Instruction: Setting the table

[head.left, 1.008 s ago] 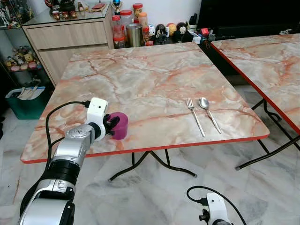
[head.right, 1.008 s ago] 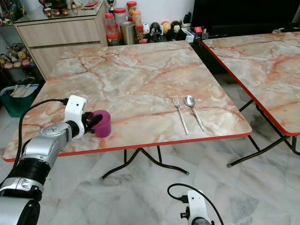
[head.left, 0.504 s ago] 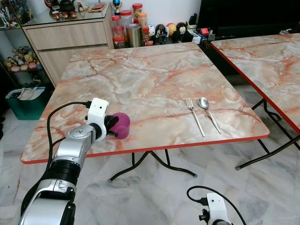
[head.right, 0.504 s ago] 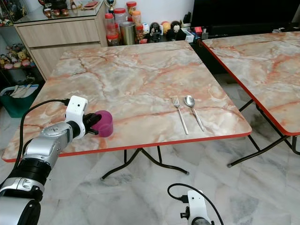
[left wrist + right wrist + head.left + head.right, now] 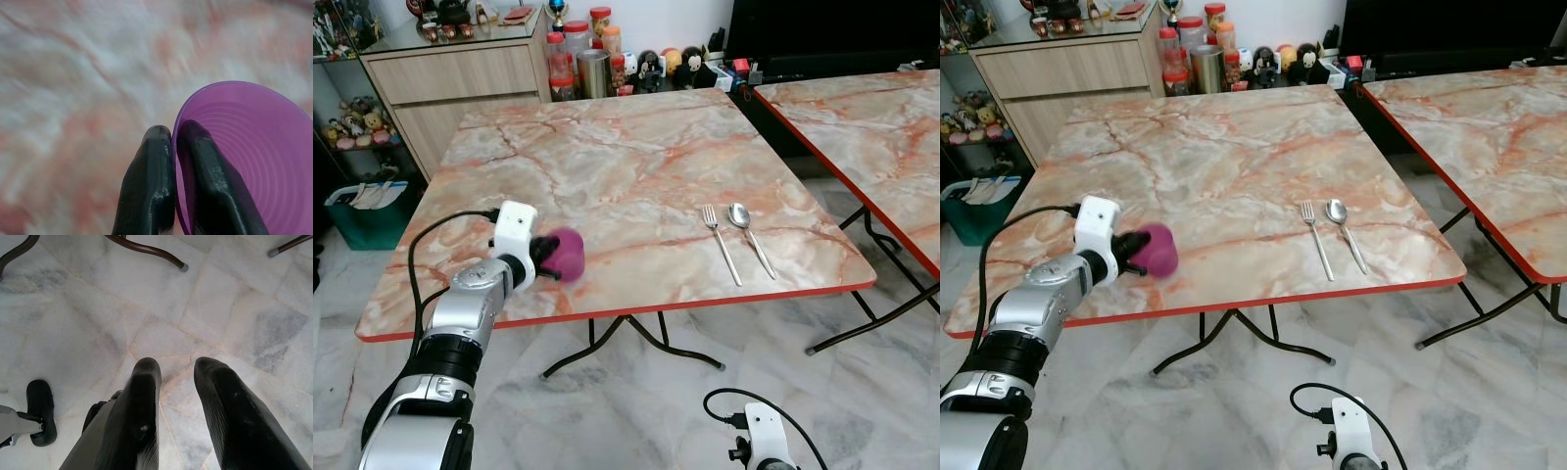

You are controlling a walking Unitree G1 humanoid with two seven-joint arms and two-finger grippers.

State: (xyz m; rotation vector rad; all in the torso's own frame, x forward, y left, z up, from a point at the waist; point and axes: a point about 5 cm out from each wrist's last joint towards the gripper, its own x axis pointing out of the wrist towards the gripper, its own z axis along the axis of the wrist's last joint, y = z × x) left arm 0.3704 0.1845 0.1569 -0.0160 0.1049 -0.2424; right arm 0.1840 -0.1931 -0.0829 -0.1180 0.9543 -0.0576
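**Purple cup pinched at the table's near left**

The translucent purple plastic cup [image 5: 566, 254], ridged in rings inside, hangs blurred over the pink-veined marble-patterned table [image 5: 607, 166] near its red front edge; the left gripper [image 5: 173, 134] pinches its thin rim between two glossy black fingers; a steel fork [image 5: 722, 244] and spoon [image 5: 750, 236] lie side by side, close together; the right gripper [image 5: 176, 369], slightly spread, hangs over grey marble floor tiles [image 5: 73, 333].

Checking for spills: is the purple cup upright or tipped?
Tipped: the cup is tilted, with the left gripper's fingers pinching its rim.
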